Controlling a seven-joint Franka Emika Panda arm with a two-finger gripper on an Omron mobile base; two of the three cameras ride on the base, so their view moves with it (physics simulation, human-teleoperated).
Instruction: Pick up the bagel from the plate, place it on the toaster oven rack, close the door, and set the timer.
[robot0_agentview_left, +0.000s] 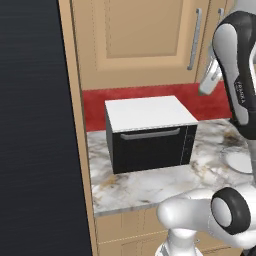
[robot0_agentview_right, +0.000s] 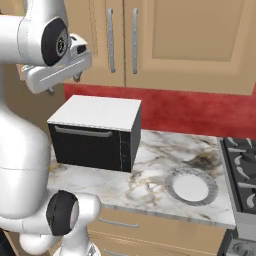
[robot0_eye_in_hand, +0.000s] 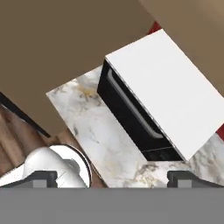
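Two rear base views, one overhead hand view, all on the toaster oven (robot0_agentview_left: 150, 132).

The only lettering is small light print running down a black part of the arm (robot0_agentview_left: 242, 92) in the left base view; it seems to read "FRANKA", though too small to be sure.

Black box-shaped toaster oven (robot0_agentview_left: 150, 147) with white top and silver bar handle (robot0_agentview_left: 150, 134); white-and-grey veined marble counter (robot0_agentview_right: 150, 172); red backsplash (robot0_agentview_right: 200, 112); tan wooden cabinets (robot0_agentview_right: 190, 40); round white plate (robot0_agentview_right: 191, 186) with apparently grey patterned rim.
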